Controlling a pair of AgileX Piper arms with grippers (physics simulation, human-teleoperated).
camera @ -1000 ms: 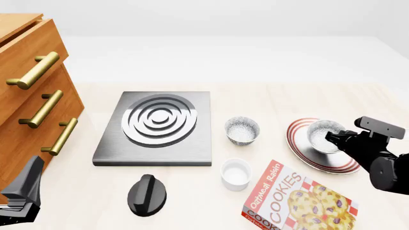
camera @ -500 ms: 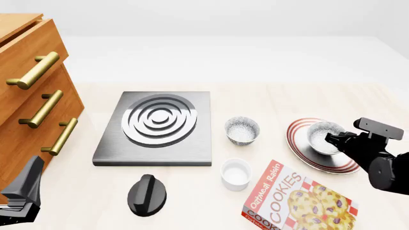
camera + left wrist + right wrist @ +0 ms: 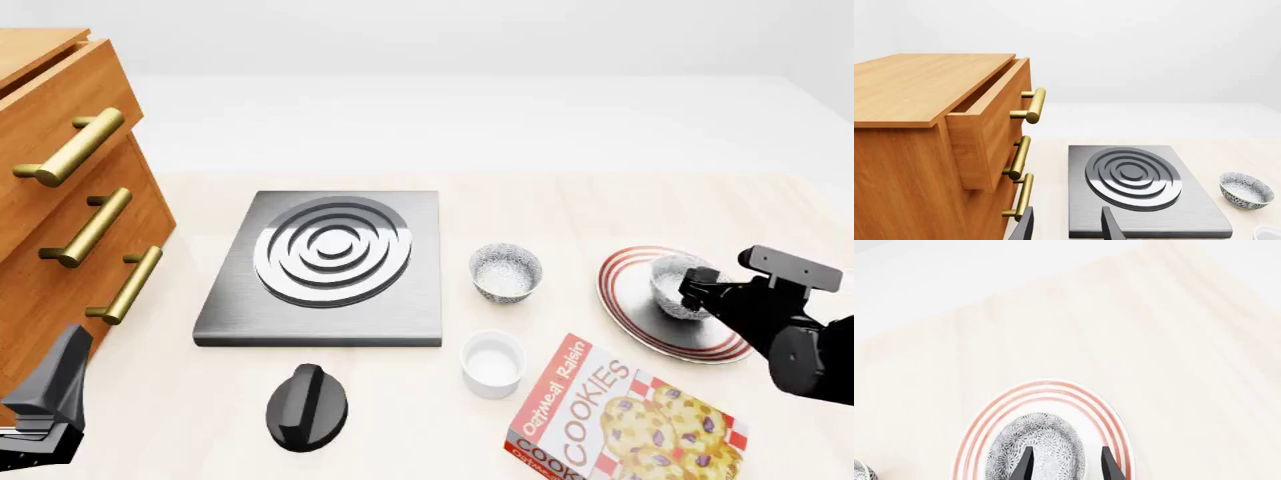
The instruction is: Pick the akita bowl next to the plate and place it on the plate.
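Observation:
The akita bowl (image 3: 675,283) lies on the plate (image 3: 641,325) at the right, tipped so that its grey speckled outside shows (image 3: 1037,445). The plate (image 3: 1117,435) is white with thin red rings. My right gripper (image 3: 697,290) is at the bowl's right side and open (image 3: 1066,452). One finger is over the bowl and the other is beside it, over the plate. A second, alike bowl (image 3: 506,271) stands upright on the table left of the plate. My left gripper (image 3: 60,378) is open (image 3: 1066,215) at the near left, holding nothing.
A steel stove plate (image 3: 327,265) lies mid-table with a black knob (image 3: 307,405) in front of it. A white cup (image 3: 493,362) and a cookie box (image 3: 627,415) sit near the plate. A wooden drawer cabinet (image 3: 67,210) fills the left, its top drawer slightly open.
The bowl on the plate showed its whitish inside before. It now shows its speckled outside and sits slightly lower. The right gripper has barely moved. The left arm is still.

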